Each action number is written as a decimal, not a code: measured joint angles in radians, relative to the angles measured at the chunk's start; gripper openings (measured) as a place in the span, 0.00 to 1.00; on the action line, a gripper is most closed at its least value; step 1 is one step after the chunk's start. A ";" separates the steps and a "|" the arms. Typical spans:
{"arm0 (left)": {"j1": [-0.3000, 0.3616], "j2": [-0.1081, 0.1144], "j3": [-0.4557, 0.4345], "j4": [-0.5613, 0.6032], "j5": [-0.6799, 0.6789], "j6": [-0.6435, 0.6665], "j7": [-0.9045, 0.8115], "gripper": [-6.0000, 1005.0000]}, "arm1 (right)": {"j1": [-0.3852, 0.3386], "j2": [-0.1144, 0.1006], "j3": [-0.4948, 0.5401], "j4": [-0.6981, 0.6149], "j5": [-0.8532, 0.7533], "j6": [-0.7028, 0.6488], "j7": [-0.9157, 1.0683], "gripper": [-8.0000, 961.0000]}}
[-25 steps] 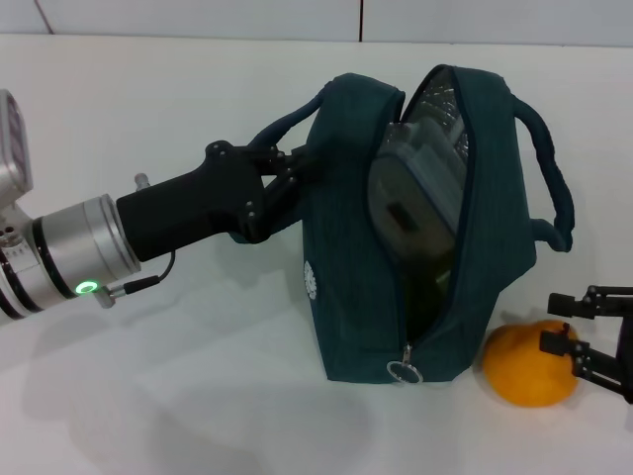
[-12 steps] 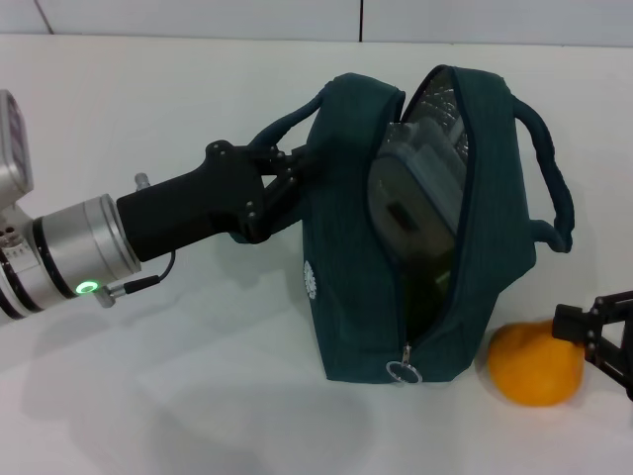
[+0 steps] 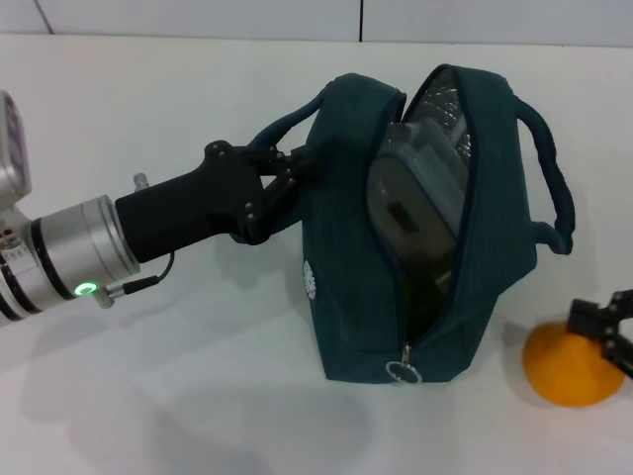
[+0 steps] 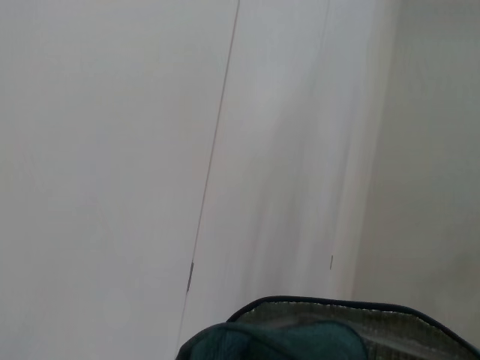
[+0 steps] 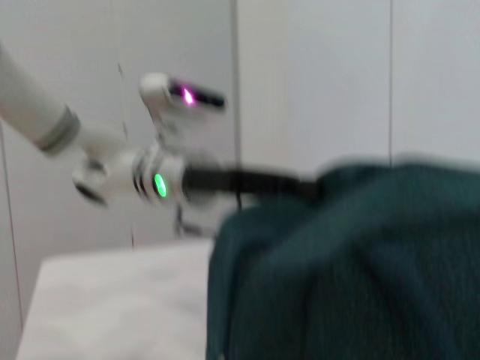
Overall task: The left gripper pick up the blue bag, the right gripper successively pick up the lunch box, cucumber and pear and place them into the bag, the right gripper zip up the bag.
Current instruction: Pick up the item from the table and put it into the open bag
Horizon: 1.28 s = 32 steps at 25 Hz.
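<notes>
The dark blue bag stands on the white table with its zip open. My left gripper is shut on the bag's near handle and holds it upright. The clear lunch box stands on end inside the bag. The cucumber is hidden. The orange-yellow pear lies on the table to the right of the bag. My right gripper is closed on the pear's top, at the view's right edge. The bag also shows in the right wrist view and in the left wrist view.
The zip's ring pull hangs at the bag's lower front end. The bag's second handle loops out on the right side. The left arm shows behind the bag in the right wrist view. The table meets a tiled wall behind.
My right gripper has closed on the pear, and the pear has shifted a little to the right, away from the bag. The bag and left arm have not moved.
</notes>
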 joint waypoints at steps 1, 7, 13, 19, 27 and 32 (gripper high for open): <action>0.002 0.000 -0.001 0.000 -0.004 0.006 0.007 0.05 | 0.000 0.000 0.026 0.004 0.000 -0.034 -0.016 0.05; 0.011 0.000 0.000 -0.007 -0.023 0.026 0.041 0.05 | 0.005 0.012 0.183 0.012 0.008 -0.216 -0.054 0.06; 0.002 0.000 0.002 -0.032 -0.025 0.027 0.073 0.05 | 0.060 0.029 0.185 0.067 0.209 -0.298 -0.053 0.07; 0.000 0.000 0.003 -0.035 -0.025 0.041 0.081 0.05 | 0.223 0.035 0.134 0.174 0.378 -0.266 -0.019 0.08; -0.004 0.000 0.003 -0.037 -0.025 0.070 0.083 0.05 | 0.424 0.043 0.053 0.214 0.380 -0.081 0.099 0.09; -0.010 0.000 0.002 -0.044 -0.025 0.065 0.092 0.05 | 0.487 0.045 -0.032 0.208 0.383 -0.029 0.140 0.10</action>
